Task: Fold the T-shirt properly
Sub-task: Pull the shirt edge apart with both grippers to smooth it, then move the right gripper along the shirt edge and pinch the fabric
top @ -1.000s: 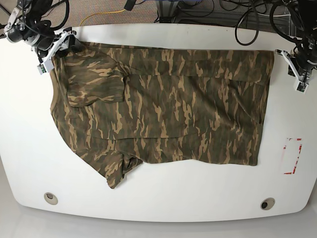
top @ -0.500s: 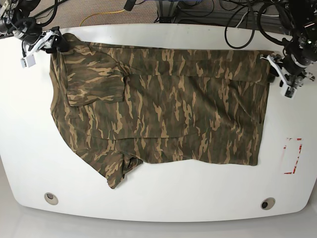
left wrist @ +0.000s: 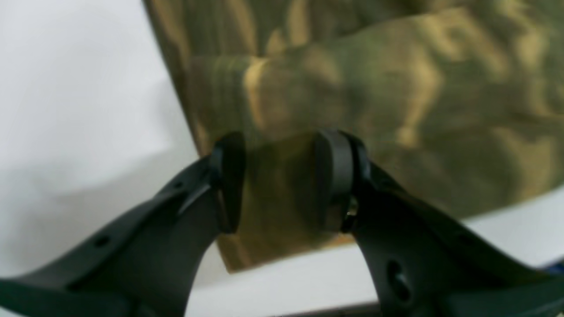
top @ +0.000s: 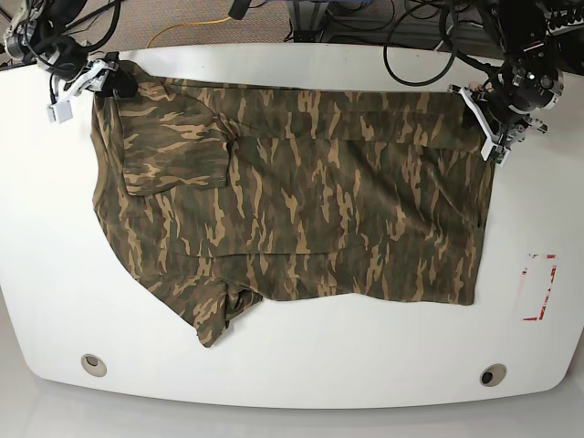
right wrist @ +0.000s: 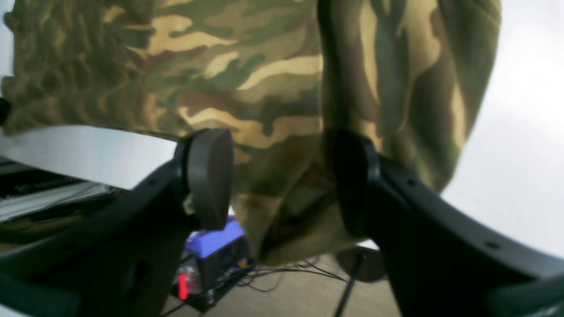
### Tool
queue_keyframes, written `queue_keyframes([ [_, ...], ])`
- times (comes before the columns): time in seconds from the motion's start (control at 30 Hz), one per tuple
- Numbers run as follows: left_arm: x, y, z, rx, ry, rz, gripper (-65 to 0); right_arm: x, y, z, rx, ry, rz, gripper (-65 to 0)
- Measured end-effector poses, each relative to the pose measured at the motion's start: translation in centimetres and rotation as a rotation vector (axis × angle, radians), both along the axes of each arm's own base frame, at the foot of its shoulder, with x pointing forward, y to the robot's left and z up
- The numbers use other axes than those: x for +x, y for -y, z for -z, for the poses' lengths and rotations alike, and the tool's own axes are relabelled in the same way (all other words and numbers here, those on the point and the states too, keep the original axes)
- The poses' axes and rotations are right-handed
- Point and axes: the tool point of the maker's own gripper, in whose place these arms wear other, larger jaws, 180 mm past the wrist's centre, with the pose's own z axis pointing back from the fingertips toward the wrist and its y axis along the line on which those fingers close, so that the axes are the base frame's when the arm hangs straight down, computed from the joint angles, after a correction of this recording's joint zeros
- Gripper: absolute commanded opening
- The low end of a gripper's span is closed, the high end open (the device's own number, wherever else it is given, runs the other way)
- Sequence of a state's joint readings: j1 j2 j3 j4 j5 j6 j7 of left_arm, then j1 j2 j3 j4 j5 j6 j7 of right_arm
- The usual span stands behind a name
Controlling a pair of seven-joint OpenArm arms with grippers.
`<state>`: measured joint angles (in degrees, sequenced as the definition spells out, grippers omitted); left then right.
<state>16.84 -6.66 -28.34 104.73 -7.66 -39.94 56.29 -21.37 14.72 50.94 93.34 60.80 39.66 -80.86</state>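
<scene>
The camouflage T-shirt point(top: 301, 201) lies spread on the white table point(top: 292, 365), with one sleeve folded onto the chest at the left. At the shirt's top right corner my left gripper point(top: 484, 122) stands open, and the left wrist view shows that corner point(left wrist: 282, 193) between the parted pads of the left gripper point(left wrist: 282, 176). My right gripper point(top: 77, 91) is at the top left corner. The right gripper point(right wrist: 282, 176) is open there, with a bunched edge of the T-shirt point(right wrist: 291, 193) between its pads, hanging past the table edge.
A red-outlined mark point(top: 538, 287) sits near the table's right edge. Two round holes point(top: 93, 364) point(top: 493, 374) lie along the front edge. Cables and equipment crowd the floor behind the table point(top: 365, 23).
My left gripper has moved in from the table's right edge onto the shirt's top right corner. The right gripper shifted left and back, drawing the top left corner outward a little.
</scene>
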Motion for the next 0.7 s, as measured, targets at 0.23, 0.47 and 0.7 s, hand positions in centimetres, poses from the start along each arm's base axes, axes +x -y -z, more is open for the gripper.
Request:
queue_keyframes([
  [0.23,0.6,-1.7,1.7,-0.038,-0.004,-0.005,-40.6,0.8,2.3,1.3,-0.161,-0.092,0.003,-30.3],
  [0.47,0.6,-3.4,1.5,0.013,-0.023,-0.008,-40.6,1.2,2.5,2.9,-0.266,-0.18,-0.071,-41.9],
  [0.7,-0.2,-4.5,1.5,0.041,-0.043,0.002,-40.6,1.9,2.9,3.0,-0.241,-0.163,-0.1,-41.9],
])
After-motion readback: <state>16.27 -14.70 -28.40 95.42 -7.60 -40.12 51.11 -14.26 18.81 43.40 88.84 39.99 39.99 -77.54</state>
